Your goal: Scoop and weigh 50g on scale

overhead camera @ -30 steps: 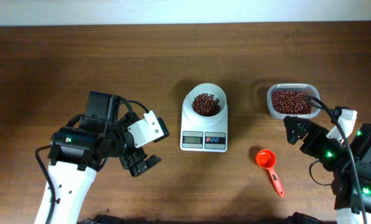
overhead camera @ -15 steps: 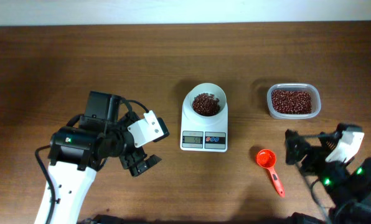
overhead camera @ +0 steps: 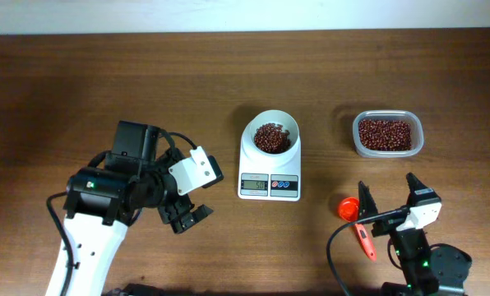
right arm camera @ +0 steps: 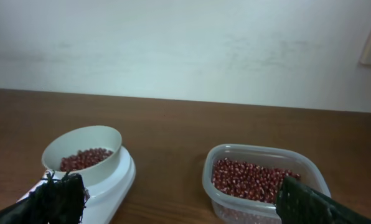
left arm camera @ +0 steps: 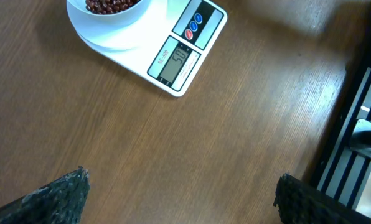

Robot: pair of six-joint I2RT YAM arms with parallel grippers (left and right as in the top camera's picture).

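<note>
overhead: the scale (overhead camera: 270,182) sits mid-table with its white bowl (overhead camera: 271,136) of red-brown beans on top. the clear tub (overhead camera: 386,134) of beans stands well apart to its right. the red scoop (overhead camera: 356,220) lies on the wood near the front, just beside the right gripper (overhead camera: 390,197), whose jaws are spread wide and hold nothing. the left gripper (overhead camera: 189,217) hangs left of the scale, also spread and empty.

left wrist: both fingers frame bare wood, and the scale's display (left arm camera: 175,62) shows digits (too small to read with confidence).

right wrist: bowl and tub both lie ahead, fingertips wide apart.

risk, as i judge it: the right arm is close to the scoop, so a careless sweep could flick it away or into the scale, upsetting the reading. another full scoop may overshoot the target weight.
</note>
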